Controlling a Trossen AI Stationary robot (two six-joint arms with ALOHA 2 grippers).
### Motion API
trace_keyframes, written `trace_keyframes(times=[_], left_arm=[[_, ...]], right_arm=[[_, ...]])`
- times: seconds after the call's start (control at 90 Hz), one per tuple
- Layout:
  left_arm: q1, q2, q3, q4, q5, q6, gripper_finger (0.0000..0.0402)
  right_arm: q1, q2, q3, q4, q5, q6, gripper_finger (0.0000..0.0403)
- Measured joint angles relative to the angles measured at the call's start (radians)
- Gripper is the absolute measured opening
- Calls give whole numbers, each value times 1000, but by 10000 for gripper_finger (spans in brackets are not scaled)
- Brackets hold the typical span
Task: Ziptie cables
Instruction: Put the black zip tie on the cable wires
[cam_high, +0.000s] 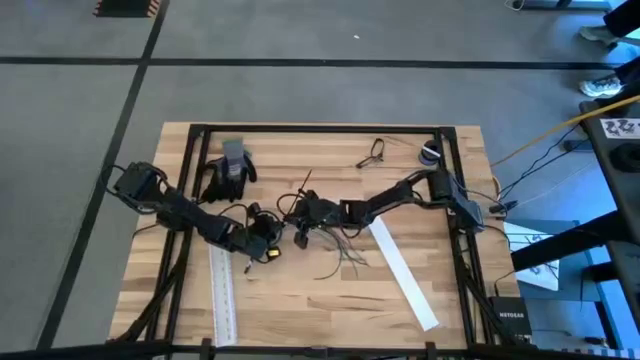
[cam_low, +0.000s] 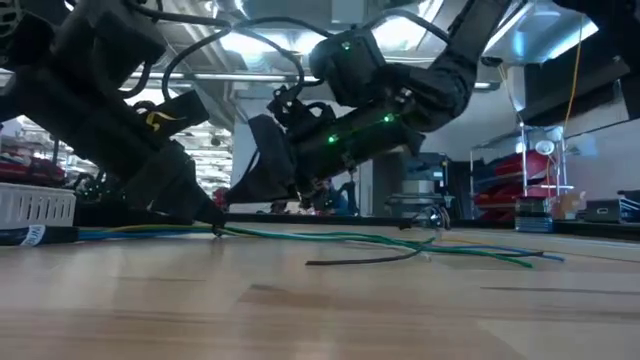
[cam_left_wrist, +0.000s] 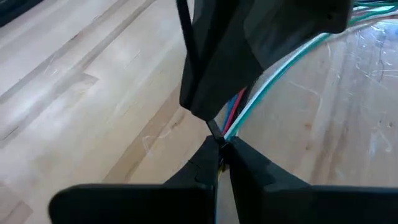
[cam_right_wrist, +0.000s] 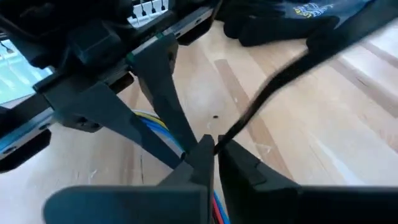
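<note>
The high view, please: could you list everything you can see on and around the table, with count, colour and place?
cables: one loose bunch, dark, table middle, strands splaying toward the near edge
zip tie: one, black, thin strap rising from where the grippers meet
white strips: two, one slanting at right of centre, one at near left
gloves: one dark heap, grey on top, far left
glasses: one pair, dark, far edge
small round thing: one, dark and pale, far right corner; cannot tell what
table: one, pale wood, black frame
left gripper: shut on the zip tie, middle
right gripper: shut on the zip tie, middle
</note>
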Motion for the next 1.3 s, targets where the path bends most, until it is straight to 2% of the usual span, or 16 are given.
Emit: trace_keyframes(times=[0.733,1.111,1.3], left_arm=[[0,0,0,-8,-2,1,8],[-1,21,-16,-22,-11,-25,8],[-2,26,-17,-18,-8,-36,8]], right_arm=[[-1,0,0,-5,28,-60,0],[-3,-116,0,-131,196,-237,0],[-4,-119,1,-159,213,-249,0]])
